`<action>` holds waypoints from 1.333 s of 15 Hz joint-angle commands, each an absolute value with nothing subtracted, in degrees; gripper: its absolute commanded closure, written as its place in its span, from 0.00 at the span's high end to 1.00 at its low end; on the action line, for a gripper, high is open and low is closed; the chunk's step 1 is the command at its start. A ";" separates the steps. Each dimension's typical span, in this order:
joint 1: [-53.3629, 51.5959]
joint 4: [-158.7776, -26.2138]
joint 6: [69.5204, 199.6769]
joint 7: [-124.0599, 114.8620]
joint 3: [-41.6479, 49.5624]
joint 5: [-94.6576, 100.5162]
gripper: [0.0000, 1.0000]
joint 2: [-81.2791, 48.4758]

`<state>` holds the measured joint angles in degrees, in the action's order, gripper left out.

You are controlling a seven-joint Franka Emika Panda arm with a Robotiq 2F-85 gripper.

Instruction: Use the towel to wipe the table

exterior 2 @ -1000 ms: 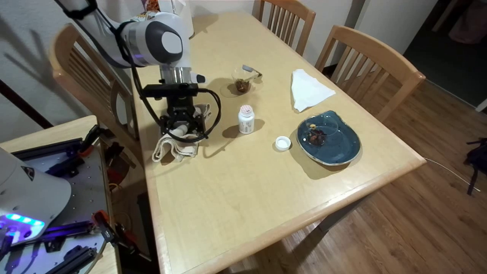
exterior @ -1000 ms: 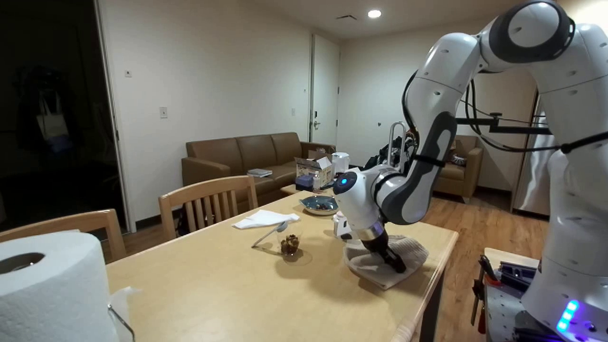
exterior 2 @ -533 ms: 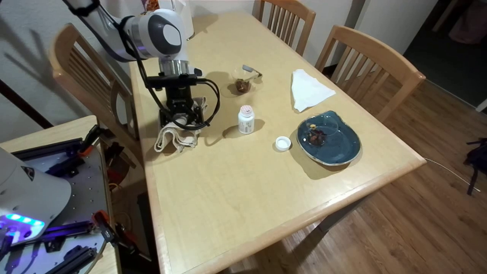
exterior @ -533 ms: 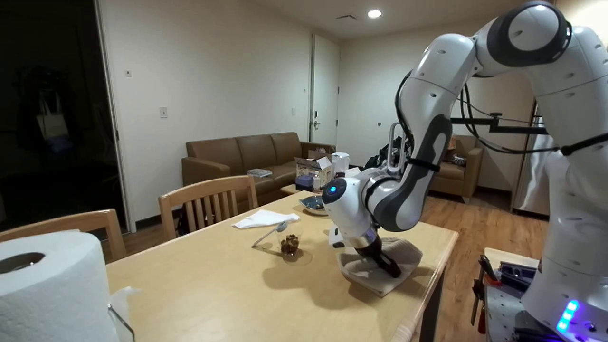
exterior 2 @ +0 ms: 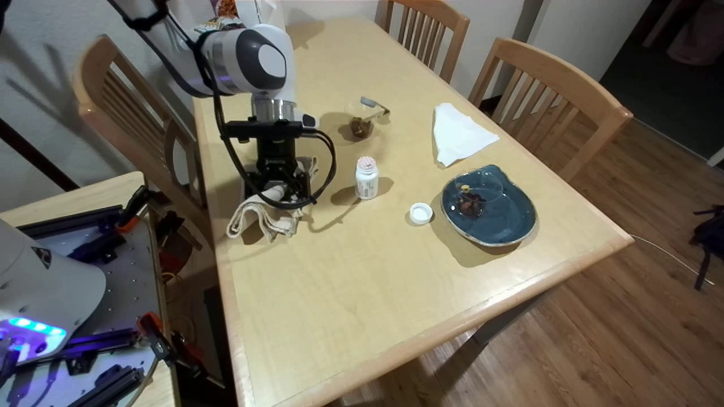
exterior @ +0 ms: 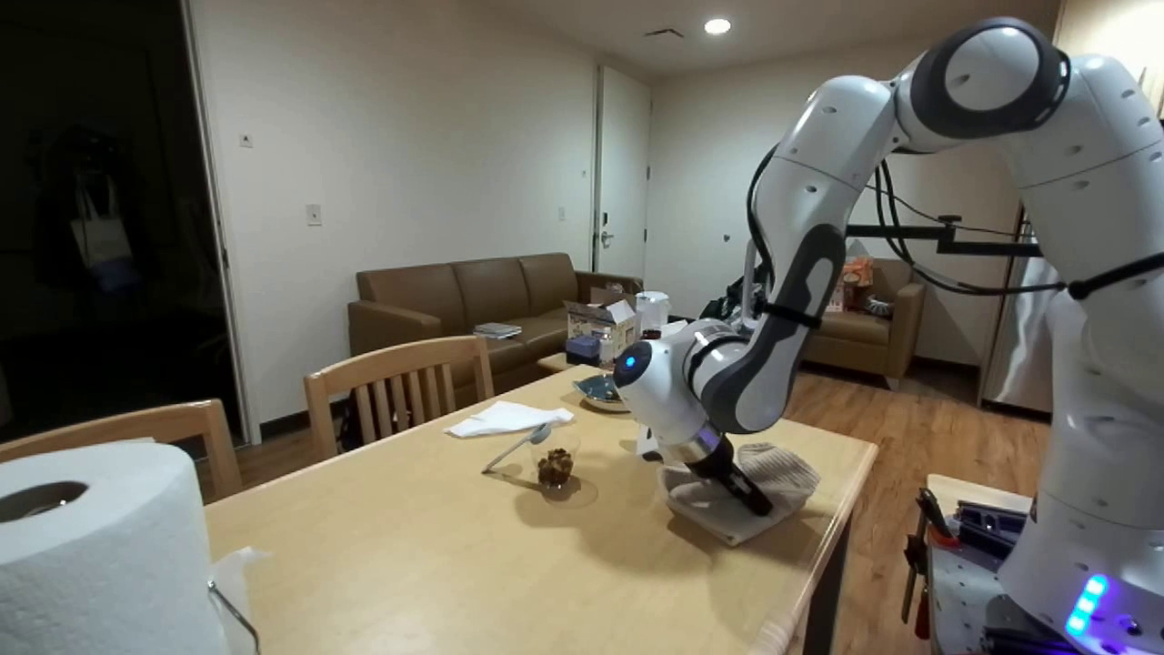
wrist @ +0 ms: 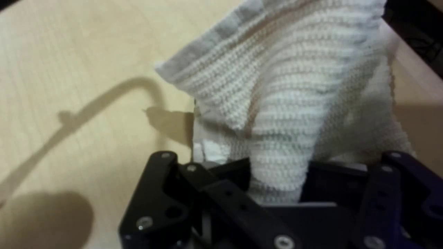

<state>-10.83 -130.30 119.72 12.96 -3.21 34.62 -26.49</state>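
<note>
The beige ribbed towel (wrist: 297, 90) lies bunched on the light wooden table (exterior 2: 362, 294), near the table edge on the robot base's side. It shows in both exterior views (exterior: 787, 475) (exterior 2: 257, 215). My gripper (wrist: 278, 169) points down at the towel and is shut on a thin layer of it. The gripper also shows in both exterior views (exterior: 750, 496) (exterior 2: 277, 189). The rest of the towel spreads on the table around the fingers. The fingertips are partly hidden by the cloth.
A white bottle (exterior 2: 366, 181) stands close beside the gripper. A white cap (exterior 2: 420, 213), a blue plate (exterior 2: 506, 217) holding a clear cup, a white napkin (exterior 2: 459, 134) and a clear cup with dark contents (exterior: 556, 466) are on the table. A paper towel roll (exterior: 100, 555) stands at one end.
The gripper and towel slid along the table toward the paper towel roll's end, then came back nearly to where they were a second ago. The grip stays on the towel.
</note>
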 commanded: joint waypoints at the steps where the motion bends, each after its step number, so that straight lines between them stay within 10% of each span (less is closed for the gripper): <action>1: -5.08 -132.06 121.29 11.13 0.53 34.81 0.05 -29.16; 18: 7.49 -133.73 129.03 12.88 4.33 24.71 0.05 -27.99; 19: 8.23 -133.72 128.92 14.32 3.96 22.46 0.30 -27.77; 20: 8.72 -134.18 129.70 14.67 3.87 20.74 0.31 -27.09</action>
